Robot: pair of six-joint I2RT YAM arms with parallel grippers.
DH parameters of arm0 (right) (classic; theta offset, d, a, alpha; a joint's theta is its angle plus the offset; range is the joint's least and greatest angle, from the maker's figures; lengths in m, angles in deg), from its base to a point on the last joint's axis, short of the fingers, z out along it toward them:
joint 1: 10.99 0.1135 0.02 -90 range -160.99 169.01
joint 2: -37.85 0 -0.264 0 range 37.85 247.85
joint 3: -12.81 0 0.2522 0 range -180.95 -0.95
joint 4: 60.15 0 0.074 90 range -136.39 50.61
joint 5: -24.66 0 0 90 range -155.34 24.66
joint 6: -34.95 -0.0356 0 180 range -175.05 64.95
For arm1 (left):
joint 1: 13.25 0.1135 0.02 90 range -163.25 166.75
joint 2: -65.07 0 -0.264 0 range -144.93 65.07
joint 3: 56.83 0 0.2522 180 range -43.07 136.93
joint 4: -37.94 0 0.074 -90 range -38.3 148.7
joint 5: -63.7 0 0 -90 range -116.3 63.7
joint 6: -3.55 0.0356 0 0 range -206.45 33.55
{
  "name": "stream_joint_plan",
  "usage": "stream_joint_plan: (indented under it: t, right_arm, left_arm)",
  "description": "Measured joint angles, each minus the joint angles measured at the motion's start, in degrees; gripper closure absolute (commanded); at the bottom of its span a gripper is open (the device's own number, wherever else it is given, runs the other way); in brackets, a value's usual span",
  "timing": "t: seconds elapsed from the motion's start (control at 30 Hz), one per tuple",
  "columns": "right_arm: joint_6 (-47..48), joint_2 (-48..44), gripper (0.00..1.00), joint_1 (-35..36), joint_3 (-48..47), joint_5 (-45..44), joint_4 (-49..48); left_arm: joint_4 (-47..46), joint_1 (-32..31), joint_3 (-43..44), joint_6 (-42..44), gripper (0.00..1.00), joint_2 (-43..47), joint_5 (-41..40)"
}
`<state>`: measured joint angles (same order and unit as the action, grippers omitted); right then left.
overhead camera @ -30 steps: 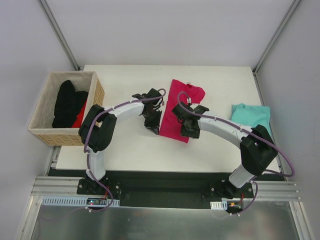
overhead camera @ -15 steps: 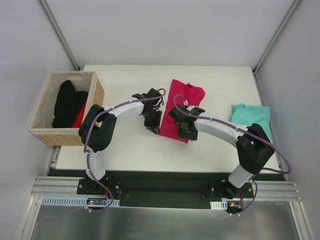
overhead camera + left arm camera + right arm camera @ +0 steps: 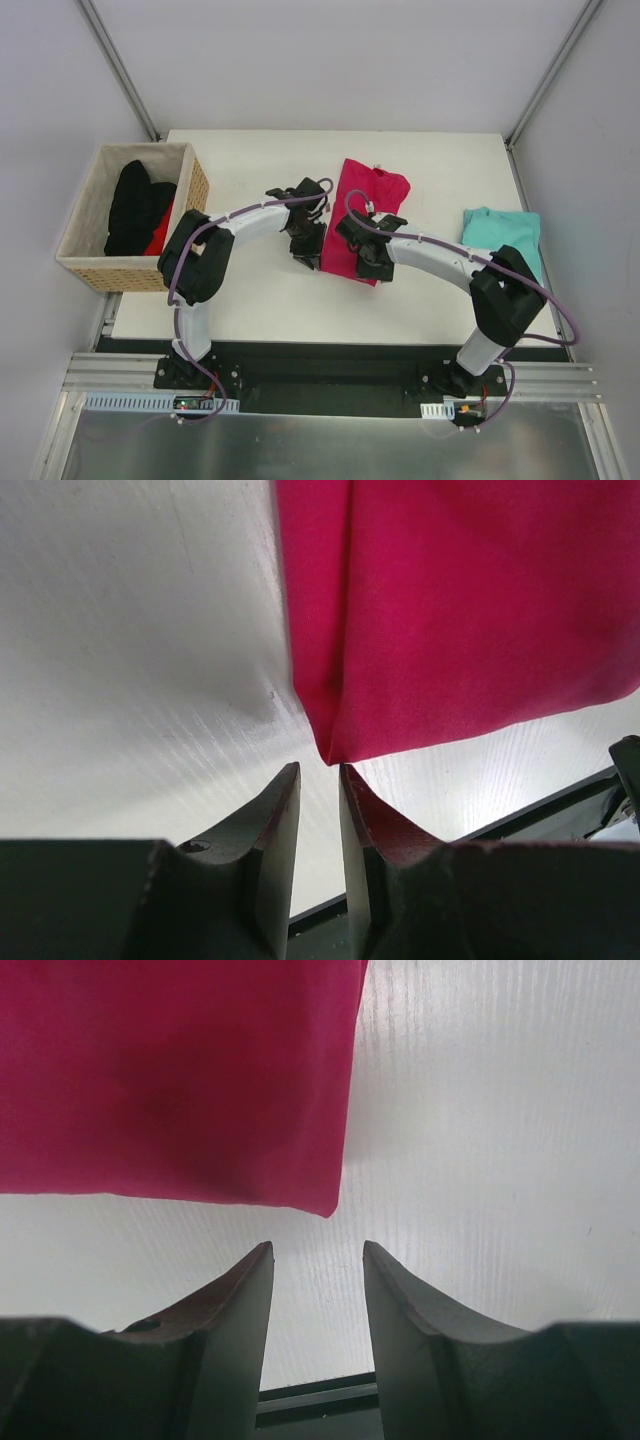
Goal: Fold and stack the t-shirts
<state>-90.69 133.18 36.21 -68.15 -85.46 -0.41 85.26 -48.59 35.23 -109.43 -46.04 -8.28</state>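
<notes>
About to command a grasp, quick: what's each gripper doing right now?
Left gripper: slightly open, empty, pink shirt corner just ahead.
Right gripper: open, empty.

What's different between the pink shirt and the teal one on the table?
The pink shirt is magenta and lies mid-table as a long, narrow strip; the teal shirt is turquoise, a smaller, squarer bundle at the right edge. The left gripper and right gripper hover at the pink shirt's near corners; neither is near the teal shirt. Both lie on the white table.
</notes>
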Motion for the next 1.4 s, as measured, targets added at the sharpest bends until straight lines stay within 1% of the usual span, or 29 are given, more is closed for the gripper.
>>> stream_joint_plan:
  t: [0.43, 1.07, 1.4]
  right_arm:
    - [0.02, 0.02, 0.56, 0.35, 0.02, 0.07, -0.31]
    - [-0.11, 0.02, 0.55, 0.37, 1.29, 0.87, -0.9]
    - [-0.37, 0.0, 0.54, 0.37, 2.43, 1.36, -1.88]
  left_arm:
    - [-0.2, -0.74, 3.23, 0.0, 0.78, -0.98, 1.31]
    - [-0.22, -0.74, 3.23, -0.13, 0.81, -1.4, 1.27]
    - [-0.24, -0.74, 1.73, -0.15, 0.81, -1.4, 1.22]
